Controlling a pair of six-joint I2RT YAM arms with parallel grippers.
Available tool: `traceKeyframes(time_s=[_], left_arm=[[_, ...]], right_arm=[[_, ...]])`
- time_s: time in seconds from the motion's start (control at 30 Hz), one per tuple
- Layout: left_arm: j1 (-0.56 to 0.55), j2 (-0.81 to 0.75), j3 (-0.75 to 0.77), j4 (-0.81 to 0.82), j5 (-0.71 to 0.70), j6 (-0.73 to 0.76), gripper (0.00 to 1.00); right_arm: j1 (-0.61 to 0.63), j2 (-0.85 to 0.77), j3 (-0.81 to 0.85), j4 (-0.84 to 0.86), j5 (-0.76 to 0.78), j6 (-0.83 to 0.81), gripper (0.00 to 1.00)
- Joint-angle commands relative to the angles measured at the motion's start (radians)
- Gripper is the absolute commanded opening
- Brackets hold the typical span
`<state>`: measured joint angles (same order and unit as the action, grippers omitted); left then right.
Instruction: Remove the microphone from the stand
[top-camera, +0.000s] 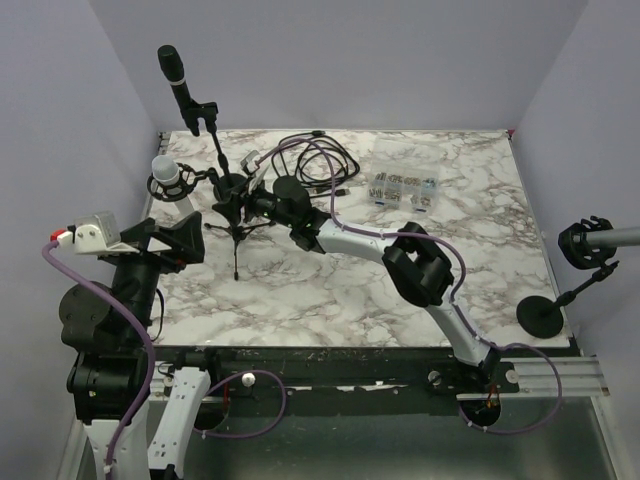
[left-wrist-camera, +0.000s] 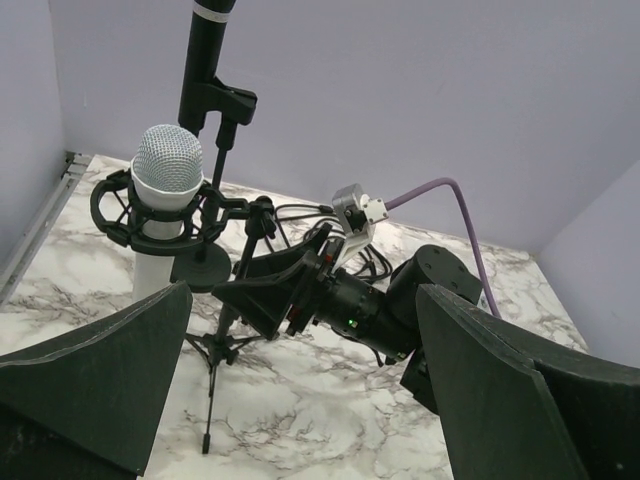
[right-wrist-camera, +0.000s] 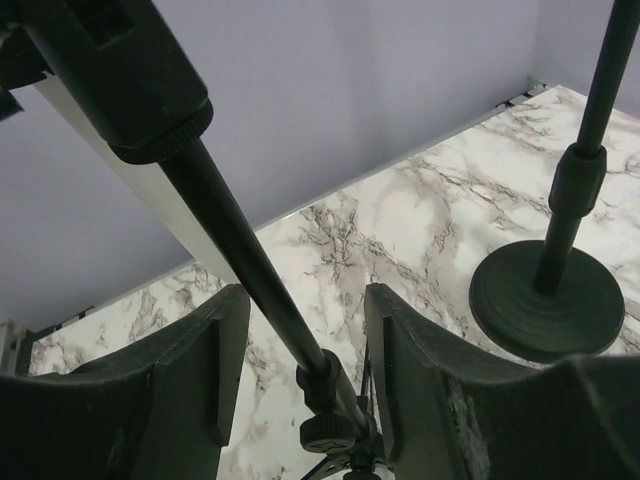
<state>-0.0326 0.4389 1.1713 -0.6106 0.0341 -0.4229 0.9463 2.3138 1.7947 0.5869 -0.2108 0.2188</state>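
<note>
A black microphone (top-camera: 172, 65) sits in the clip of a thin round-based stand (top-camera: 236, 228) at the back left. A white microphone (top-camera: 167, 176) with a silver grille hangs in a black shock mount beside it. My right gripper (top-camera: 247, 200) is open, its fingers on either side of the tripod's pole (right-wrist-camera: 245, 262), not touching it. My left gripper (top-camera: 165, 240) is open and empty, raised near the table's left edge, facing both microphones. In the left wrist view the white microphone (left-wrist-camera: 167, 172) is at upper left and the black one (left-wrist-camera: 207, 50) stands above it.
A coil of black cable lies at the back middle. A clear box of small parts (top-camera: 403, 187) is to its right. The black microphone stand's round base (right-wrist-camera: 547, 300) is near my right gripper. Another round-based stand (top-camera: 540, 317) is at the right edge.
</note>
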Motion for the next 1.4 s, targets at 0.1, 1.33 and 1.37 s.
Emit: traceKeyframes(time_s=[0.1,1.33,1.37], left_arm=[[0.005,0.022,0.066,-0.024,0.011,0.025,0.99],[0.005,0.316,0.133,-0.118,0.042,0.011,0.97],[0.005,0.34,0.147,-0.12,0.045,0.028,0.95]], right_arm=[[0.024,0.044,0.053,-0.027,-0.032,-0.067,0.48],[0.025,-0.351,-0.521,-0.011,-0.08,-0.248,0.01],[0.025,-0.352,-0.53,-0.006,-0.085,-0.251,0.01]])
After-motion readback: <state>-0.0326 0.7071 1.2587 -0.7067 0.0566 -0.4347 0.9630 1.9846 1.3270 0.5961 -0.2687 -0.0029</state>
